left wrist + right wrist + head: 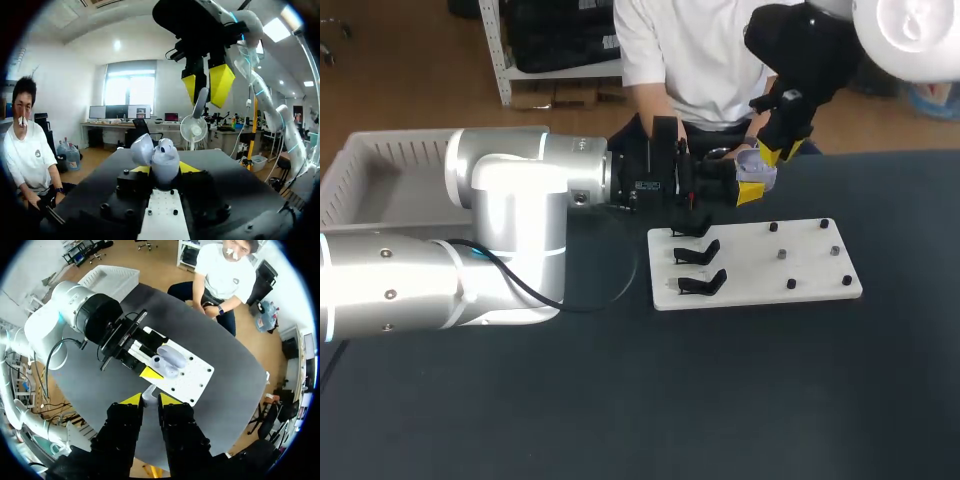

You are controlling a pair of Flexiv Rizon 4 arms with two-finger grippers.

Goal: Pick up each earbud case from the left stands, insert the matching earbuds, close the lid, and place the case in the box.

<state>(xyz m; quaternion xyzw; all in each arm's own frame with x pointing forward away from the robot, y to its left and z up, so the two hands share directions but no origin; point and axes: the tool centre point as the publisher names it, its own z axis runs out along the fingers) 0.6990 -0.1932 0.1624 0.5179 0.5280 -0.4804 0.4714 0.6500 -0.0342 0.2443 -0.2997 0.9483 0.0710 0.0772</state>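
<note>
My left gripper (750, 186) reaches in from the left, level over the far side of the table. It is shut on a pale translucent earbud case (161, 159) whose lid (142, 148) stands open. Right above the case hangs my right gripper (775, 152), pointing down and shut on a white earbud (200, 102). From the right wrist view, the earbud (149, 393) sits between the yellow tips, over the open case (169, 360). A small gap separates the earbud from the case.
A white board (810, 285) lies under the grippers. It carries three black stands (698, 254) on its left side and several small pegs (782, 254) on its right. A white basket (380, 160) sits at the table's far left corner.
</note>
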